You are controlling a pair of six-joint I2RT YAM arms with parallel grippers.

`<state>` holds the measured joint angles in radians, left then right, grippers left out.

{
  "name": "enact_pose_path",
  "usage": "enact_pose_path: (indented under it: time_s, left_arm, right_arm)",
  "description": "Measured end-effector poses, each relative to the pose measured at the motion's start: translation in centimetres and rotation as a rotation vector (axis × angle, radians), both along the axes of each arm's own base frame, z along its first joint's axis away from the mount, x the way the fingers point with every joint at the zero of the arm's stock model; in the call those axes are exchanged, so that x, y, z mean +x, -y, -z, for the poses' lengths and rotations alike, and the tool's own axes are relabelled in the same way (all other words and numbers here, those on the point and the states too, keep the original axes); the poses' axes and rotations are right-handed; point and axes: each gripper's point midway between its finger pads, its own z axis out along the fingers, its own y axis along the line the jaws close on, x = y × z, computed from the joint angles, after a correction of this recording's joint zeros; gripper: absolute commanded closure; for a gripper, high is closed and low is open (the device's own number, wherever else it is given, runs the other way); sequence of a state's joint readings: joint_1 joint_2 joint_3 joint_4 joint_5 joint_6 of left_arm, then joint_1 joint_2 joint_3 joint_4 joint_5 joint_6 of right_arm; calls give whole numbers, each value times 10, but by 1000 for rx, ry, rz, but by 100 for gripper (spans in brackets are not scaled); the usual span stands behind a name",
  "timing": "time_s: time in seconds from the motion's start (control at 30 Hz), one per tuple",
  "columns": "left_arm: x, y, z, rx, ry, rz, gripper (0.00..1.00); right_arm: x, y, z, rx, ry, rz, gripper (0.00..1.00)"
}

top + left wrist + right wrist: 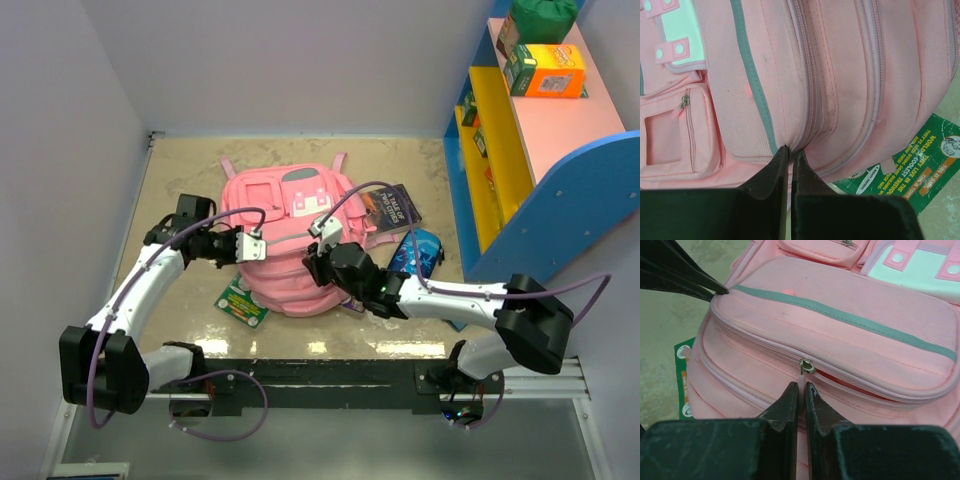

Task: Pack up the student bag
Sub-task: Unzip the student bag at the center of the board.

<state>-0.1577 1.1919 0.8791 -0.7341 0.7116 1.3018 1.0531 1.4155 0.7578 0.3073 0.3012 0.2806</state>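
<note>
The pink student bag (285,235) lies flat in the middle of the table, front pockets up. My left gripper (250,247) is shut on a fold of the bag's fabric at its left edge, next to a zip seam, as the left wrist view (791,150) shows over the bag (850,75). My right gripper (320,263) is shut on the pink zip pull below the metal slider (806,365), seen in the right wrist view (801,386). The zip gapes slightly to the right of the slider on the bag (850,305). The left gripper's fingers (685,277) show at the top left there.
A green booklet (240,300) lies partly under the bag's near left corner and also shows in the left wrist view (920,165). A dark book (392,208) and a blue pencil case (415,252) lie right of the bag. A blue, yellow and pink shelf (540,130) stands at the right.
</note>
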Motion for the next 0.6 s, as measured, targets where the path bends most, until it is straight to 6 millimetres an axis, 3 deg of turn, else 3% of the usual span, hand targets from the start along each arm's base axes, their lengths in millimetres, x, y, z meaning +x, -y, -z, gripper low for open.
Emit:
enact_pose_path:
  time_s: [0.6]
  left_arm:
    - [-11,21,-10,-175,-185,-113,100]
  right_arm:
    - [-36,-72,0,54,22,-159,100]
